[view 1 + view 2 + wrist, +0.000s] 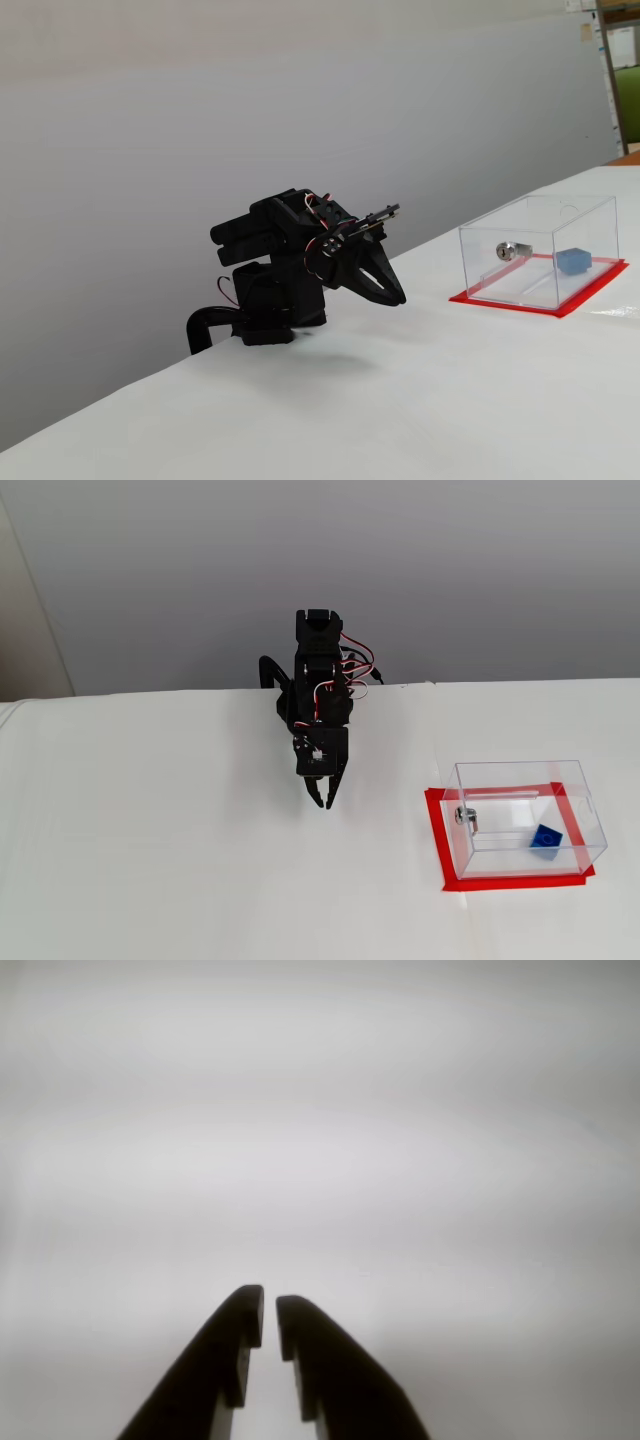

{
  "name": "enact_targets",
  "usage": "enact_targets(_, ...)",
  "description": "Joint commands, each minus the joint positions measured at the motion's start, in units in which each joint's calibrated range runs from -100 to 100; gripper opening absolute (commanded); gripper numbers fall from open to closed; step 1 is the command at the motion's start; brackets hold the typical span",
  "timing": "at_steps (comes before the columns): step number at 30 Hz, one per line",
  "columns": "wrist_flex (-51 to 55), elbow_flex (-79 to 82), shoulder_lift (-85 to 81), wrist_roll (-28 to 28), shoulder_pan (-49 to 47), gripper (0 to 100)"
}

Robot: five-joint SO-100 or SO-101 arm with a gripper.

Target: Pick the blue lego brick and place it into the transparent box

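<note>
Inside the clear plastic rectangular box on its flat red base (523, 820), the small bright-blue studded lego brick (546, 838) lies on the floor, toward the right end as a fixed view from above shows it, with a small silver metal cylinder (466, 817) near the opposite, left end and well apart from it. In the fixed view from the side the same brick (573, 260) sits at the right of the see-through box (540, 250) and the cylinder (510, 250) at the left, both seen through the walls. The box stands on the white table surface (180, 860), to the right of the black robot arm (318, 695) in both fixed views and clear of it. The arm is folded low over its base at the table's far edge, red and white wires showing at its wrist. Its black two-finger gripper (326, 802) points down and forward above bare tabletop, holding nothing. In the wrist view the gripper (270, 1310) rises from the bottom edge, its two dark fingers (215, 1370) drawn nearly together with only a narrow slit of light between the tips, and nothing caught in that slit. Beyond them the wrist view shows only a blurred pale grey-white surface. A plain grey wall (250, 100) stands behind the table.
</note>
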Motion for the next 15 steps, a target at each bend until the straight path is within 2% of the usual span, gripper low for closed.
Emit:
enact_targets(1, -0.2, 0.9, -0.8, 0.2, -0.4, 1)
enact_targets(15, -0.2, 0.8, -0.7, -0.2, 0.0, 1)
